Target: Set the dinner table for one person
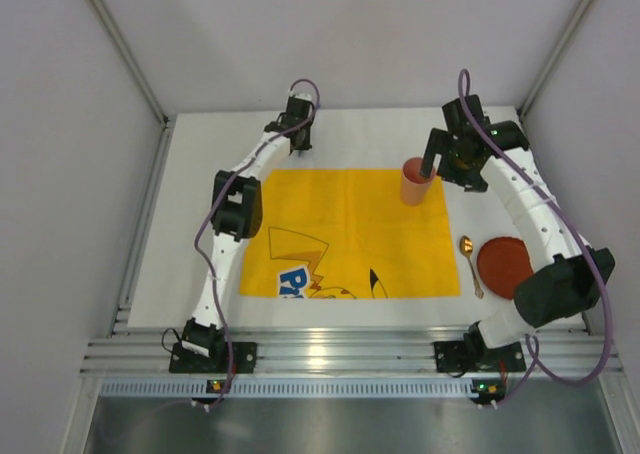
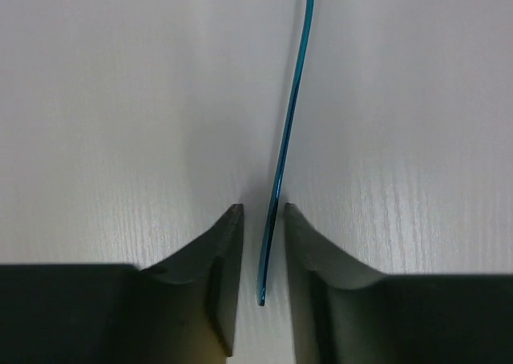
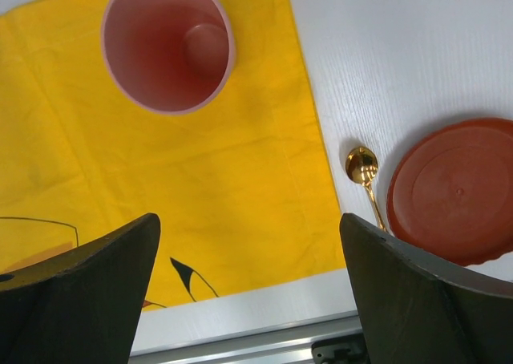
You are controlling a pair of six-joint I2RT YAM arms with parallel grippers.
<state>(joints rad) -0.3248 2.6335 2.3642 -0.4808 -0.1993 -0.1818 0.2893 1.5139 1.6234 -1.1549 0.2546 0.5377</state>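
Note:
The white dinner table (image 1: 190, 224) holds a yellow cartoon cloth (image 1: 350, 229). A pink cup (image 1: 414, 181) stands upright on the cloth's far right corner. A gold spoon (image 1: 470, 264) and a red plate (image 1: 503, 263) lie on the table right of the cloth. My left gripper (image 1: 299, 146) is low at the table's far side. In the left wrist view its jaws (image 2: 263, 210) stand narrowly open around a thin blue utensil handle (image 2: 290, 115), with a small gap on each side. My right gripper (image 3: 250, 220) is wide open and empty above the cloth (image 3: 200, 179), near the cup (image 3: 168, 43).
An aluminium rail (image 1: 320, 354) runs along the near edge, with both arm bases on it. Grey walls enclose the table on the left, right and far sides. The spoon (image 3: 362, 167) and plate (image 3: 453, 189) also show in the right wrist view.

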